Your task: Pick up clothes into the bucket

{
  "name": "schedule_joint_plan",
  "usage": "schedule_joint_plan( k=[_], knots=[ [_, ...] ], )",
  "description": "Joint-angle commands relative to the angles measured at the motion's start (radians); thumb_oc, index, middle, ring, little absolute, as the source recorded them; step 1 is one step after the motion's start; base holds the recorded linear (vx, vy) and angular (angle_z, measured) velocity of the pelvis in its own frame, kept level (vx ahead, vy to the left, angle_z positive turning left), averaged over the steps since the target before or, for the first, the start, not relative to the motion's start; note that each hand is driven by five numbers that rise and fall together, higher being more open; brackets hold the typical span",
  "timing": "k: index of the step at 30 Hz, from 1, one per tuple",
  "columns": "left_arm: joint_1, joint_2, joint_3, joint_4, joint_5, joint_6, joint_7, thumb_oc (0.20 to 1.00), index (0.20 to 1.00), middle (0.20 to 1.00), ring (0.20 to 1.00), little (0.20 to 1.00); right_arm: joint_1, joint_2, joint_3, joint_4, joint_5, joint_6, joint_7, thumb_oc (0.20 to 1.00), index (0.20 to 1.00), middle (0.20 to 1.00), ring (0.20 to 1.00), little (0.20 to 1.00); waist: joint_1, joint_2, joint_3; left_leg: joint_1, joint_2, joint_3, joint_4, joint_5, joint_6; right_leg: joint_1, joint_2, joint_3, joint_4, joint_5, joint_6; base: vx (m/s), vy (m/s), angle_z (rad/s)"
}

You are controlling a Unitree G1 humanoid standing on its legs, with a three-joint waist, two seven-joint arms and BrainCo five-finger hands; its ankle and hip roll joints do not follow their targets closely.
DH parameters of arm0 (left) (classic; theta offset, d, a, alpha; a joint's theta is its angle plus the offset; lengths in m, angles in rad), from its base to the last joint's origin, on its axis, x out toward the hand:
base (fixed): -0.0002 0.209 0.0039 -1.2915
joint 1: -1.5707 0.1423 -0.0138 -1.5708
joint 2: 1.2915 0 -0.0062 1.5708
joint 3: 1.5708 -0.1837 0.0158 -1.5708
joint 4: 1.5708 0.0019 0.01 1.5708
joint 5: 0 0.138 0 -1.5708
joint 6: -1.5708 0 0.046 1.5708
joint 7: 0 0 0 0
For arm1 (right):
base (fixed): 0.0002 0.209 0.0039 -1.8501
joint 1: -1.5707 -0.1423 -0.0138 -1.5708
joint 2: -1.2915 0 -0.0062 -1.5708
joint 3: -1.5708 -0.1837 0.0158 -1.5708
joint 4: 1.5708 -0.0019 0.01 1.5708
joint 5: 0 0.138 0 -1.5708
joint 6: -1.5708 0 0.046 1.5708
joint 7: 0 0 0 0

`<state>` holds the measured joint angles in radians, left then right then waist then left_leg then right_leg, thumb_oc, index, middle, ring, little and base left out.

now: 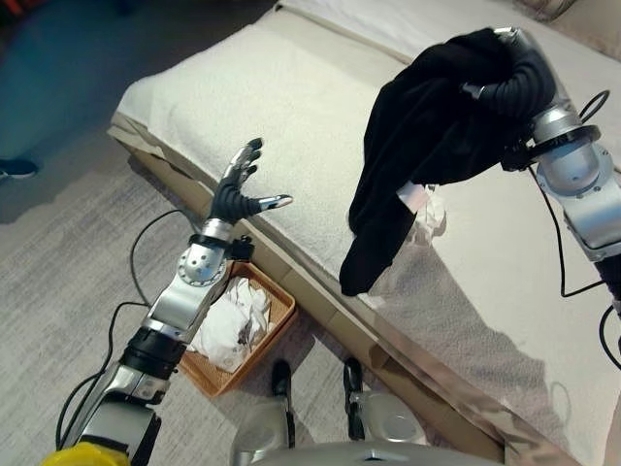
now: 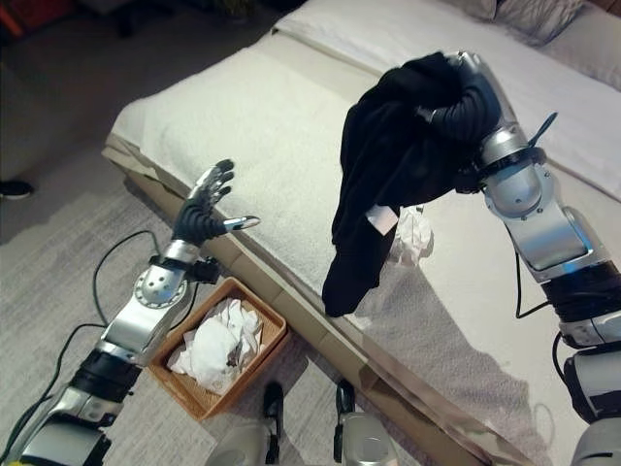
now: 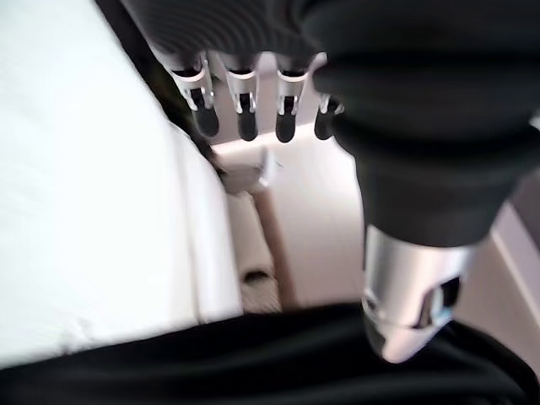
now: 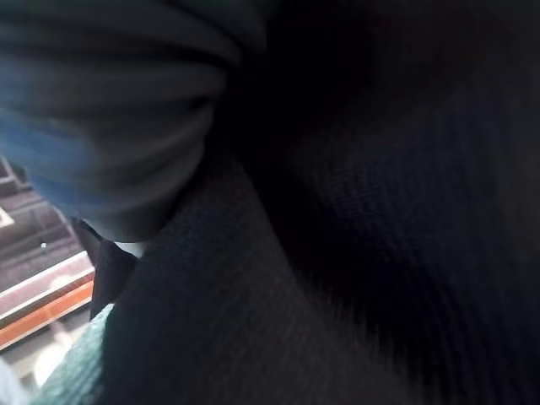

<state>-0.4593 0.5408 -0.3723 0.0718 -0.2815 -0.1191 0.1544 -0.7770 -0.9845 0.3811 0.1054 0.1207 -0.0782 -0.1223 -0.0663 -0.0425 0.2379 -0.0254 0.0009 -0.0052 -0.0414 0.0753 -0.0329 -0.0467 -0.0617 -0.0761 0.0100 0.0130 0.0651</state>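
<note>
A cream bed [image 1: 291, 107]; grey carpet [image 1: 78, 252] beside it.

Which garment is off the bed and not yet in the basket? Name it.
The black garment, hanging from the right robot hand above the bed. The white clothes already lie in the basket, and the small white piece rests on the bed.

Dark, finely woven black cloth [image 4: 354, 253] is filling most of the frame; the right hand's dark ribbed cover [image 4: 101, 110] is occupying the upper left corner, touching it.
</note>
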Motion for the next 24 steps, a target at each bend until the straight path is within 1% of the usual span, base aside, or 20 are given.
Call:
schedule_joint_plan(
  k=[1, 2, 3, 6, 8, 9, 10, 11, 12, 14, 16, 19, 20, 21, 22, 24],
  knots=[
    [-0.023, -0.005, -0.054, 0.019, -0.035, -0.016, -0.030, 1.000, 1.000, 1.000, 1.000, 1.000, 0.000, 0.019, -0.005, -0.087, 0.091, -0.032, 0.025, 0.200, 0.200, 0.200, 0.200, 0.200, 0.004, -0.034, -0.111, -0.020, 0.008, 0.008, 0.066, -0.075, -0.019, -0.005, -0.043, -0.031, 0.048, -0.003, 0.063, 0.06, -0.005, -0.05],
    [-0.023, -0.006, -0.054, 0.019, -0.035, -0.016, -0.030, 1.000, 1.000, 1.000, 1.000, 1.000, 0.000, 0.019, -0.005, -0.087, 0.091, -0.032, 0.025, 0.200, 0.200, 0.200, 0.200, 0.200, 0.004, -0.034, -0.111, -0.020, 0.008, 0.008, 0.065, -0.075, -0.019, -0.004, -0.043, -0.031, 0.048, -0.002, 0.063, 0.07, -0.011, -0.04],
    [-0.058, -0.009, -0.090, 0.032, -0.032, -0.007, -0.043, 1.000, 1.000, 1.000, 1.000, 1.000, 0.009, 0.027, 0.010, -0.116, 0.137, -0.033, 0.056, 0.200, 0.200, 0.200, 0.200, 0.200, 0.000, -0.033, -0.123, -0.008, 0.009, 0.010, 0.060, -0.077, -0.019, 0.009, -0.042, -0.031, 0.041, -0.004, 0.063, 0.06, -0.012, -0.05],
    [-0.112, -0.029, -0.150, 0.054, -0.010, 0.008, -0.062, 1.000, 1.000, 1.000, 1.000, 1.000, 0.024, 0.044, 0.044, -0.181, 0.240, -0.035, 0.119, 0.200, 0.200, 0.200, 0.200, 0.200, -0.008, -0.032, -0.145, 0.012, 0.012, 0.014, 0.052, -0.081, -0.021, 0.029, -0.041, -0.030, 0.030, -0.007, 0.062, 0.07, -0.013, -0.01],
    [-0.121, -0.038, -0.156, 0.063, -0.005, 0.011, -0.059, 1.000, 1.000, 1.000, 1.000, 1.000, 0.028, 0.046, 0.050, -0.201, 0.261, -0.036, 0.136, 0.200, 0.200, 0.200, 0.200, 0.200, -0.009, -0.032, -0.147, 0.015, 0.012, 0.015, 0.053, -0.082, -0.021, 0.033, -0.041, -0.030, 0.029, -0.007, 0.062, 0.04, -0.008, 0.00],
    [-0.141, -0.065, -0.179, 0.088, -0.003, 0.017, -0.059, 1.000, 1.000, 1.000, 1.000, 1.000, 0.020, 0.052, 0.078, -0.233, 0.301, -0.036, 0.163, 0.200, 0.200, 0.200, 0.200, 0.200, -0.012, -0.032, -0.153, 0.021, 0.014, 0.016, 0.053, -0.084, -0.021, 0.039, -0.042, -0.029, 0.027, -0.009, 0.062, 0.03, -0.007, 0.02],
    [-0.141, -0.066, -0.179, 0.089, -0.002, 0.017, -0.059, 1.000, 1.000, 1.000, 1.000, 1.000, 0.020, 0.051, 0.078, -0.233, 0.301, -0.036, 0.163, 0.200, 0.200, 0.200, 0.200, 0.200, -0.012, -0.032, -0.153, 0.021, 0.014, 0.015, 0.053, -0.084, -0.021, 0.040, -0.042, -0.029, 0.026, -0.008, 0.062, 0.04, -0.010, 0.00],
    [-0.169, -0.081, -0.213, 0.104, -0.010, 0.023, -0.071, 1.000, 1.000, 1.000, 1.000, 1.000, 0.018, 0.055, 0.099, -0.261, 0.345, -0.038, 0.185, 0.200, 0.200, 0.200, 0.200, 0.200, -0.016, -0.032, -0.157, 0.027, 0.015, 0.017, 0.052, -0.086, -0.021, 0.045, -0.042, -0.028, 0.025, -0.009, 0.063, 0.00, 0.000, 0.00],
    [-0.170, -0.082, -0.214, 0.106, -0.010, 0.022, -0.071, 1.000, 1.000, 1.000, 1.000, 1.000, 0.018, 0.055, 0.099, -0.261, 0.345, -0.037, 0.185, 0.200, 0.200, 0.200, 0.200, 0.200, -0.016, -0.032, -0.156, 0.027, 0.015, 0.017, 0.052, -0.086, -0.021, 0.045, -0.042, -0.028, 0.025, -0.009, 0.063, 0.00, 0.000, 0.00],
    [-0.215, -0.081, -0.273, 0.106, -0.065, 0.028, -0.111, 1.000, 1.000, 1.000, 1.000, 1.000, 0.007, 0.050, 0.133, -0.292, 0.394, -0.039, 0.211, 0.200, 0.200, 0.200, 0.200, 0.200, -0.020, -0.027, -0.163, 0.031, 0.015, 0.018, 0.052, -0.086, -0.022, 0.051, -0.041, -0.030, 0.022, -0.010, 0.064, 0.00, 0.000, 0.00],
    [-0.225, -0.082, -0.288, 0.108, -0.080, 0.031, -0.115, 1.000, 1.000, 1.000, 1.000, 1.000, 0.004, 0.048, 0.139, -0.299, 0.393, -0.040, 0.214, 0.200, 0.200, 0.200, 0.200, 0.200, -0.021, -0.027, -0.163, 0.032, 0.015, 0.018, 0.053, -0.087, -0.022, 0.052, -0.041, -0.030, 0.022, -0.010, 0.064, 0.00, 0.000, 0.00],
    [-0.254, -0.097, -0.342, 0.121, -0.151, 0.041, -0.143, 1.000, 1.000, 1.000, 1.000, 1.000, -0.014, 0.047, 0.160, -0.318, 0.411, -0.041, 0.218, 0.200, 0.200, 0.200, 0.200, 0.200, -0.026, -0.024, -0.167, 0.035, 0.015, 0.016, 0.053, -0.087, -0.022, 0.057, -0.041, -0.033, 0.022, -0.012, 0.065, 0.00, 0.000, 0.00],
    [-0.266, -0.101, -0.374, 0.131, -0.200, 0.046, -0.168, 1.000, 1.000, 1.000, 1.000, 1.000, -0.022, 0.047, 0.170, -0.323, 0.422, -0.041, 0.221, 0.200, 0.200, 0.200, 0.200, 0.200, -0.029, -0.022, -0.168, 0.037, 0.015, 0.016, 0.052, -0.087, -0.023, 0.057, -0.041, -0.033, 0.023, -0.012, 0.065, 0.00, 0.000, 0.00],
    [-0.266, -0.101, -0.374, 0.131, -0.200, 0.046, -0.168, 1.000, 1.000, 1.000, 1.000, 1.000, -0.022, 0.047, 0.170, -0.323, 0.422, -0.041, 0.221, 0.200, 0.200, 0.200, 0.200, 0.200, -0.029, -0.022, -0.168, 0.037, 0.015, 0.016, 0.052, -0.087, -0.023, 0.057, -0.041, -0.033, 0.023, -0.012, 0.065, 0.00, 0.000, 0.00],
    [-0.293, -0.094, -0.436, 0.115, -0.301, 0.065, -0.218, 1.000, 1.000, 1.000, 1.000, 1.000, -0.028, 0.052, 0.180, -0.325, 0.443, -0.044, 0.221, 0.200, 0.200, 0.200, 0.200, 0.200, -0.033, -0.018, -0.171, 0.039, 0.014, 0.014, 0.050, -0.087, -0.023, 0.060, -0.041, -0.034, 0.021, -0.012, 0.066, 0.00, 0.000, 0.00],
    [-0.310, -0.062, -0.489, 0.084, -0.401, 0.077, -0.253, 1.000, 1.000, 1.000, 1.000, 1.000, -0.024, 0.055, 0.193, -0.329, 0.462, -0.051, 0.228, 0.200, 0.200, 0.200, 0.200, 0.200, -0.036, -0.014, -0.176, 0.042, 0.014, 0.012, 0.048, -0.087, -0.023, 0.062, -0.042, -0.035, 0.019, -0.012, 0.067, 0.00, 0.000, 0.00]
  ],
)
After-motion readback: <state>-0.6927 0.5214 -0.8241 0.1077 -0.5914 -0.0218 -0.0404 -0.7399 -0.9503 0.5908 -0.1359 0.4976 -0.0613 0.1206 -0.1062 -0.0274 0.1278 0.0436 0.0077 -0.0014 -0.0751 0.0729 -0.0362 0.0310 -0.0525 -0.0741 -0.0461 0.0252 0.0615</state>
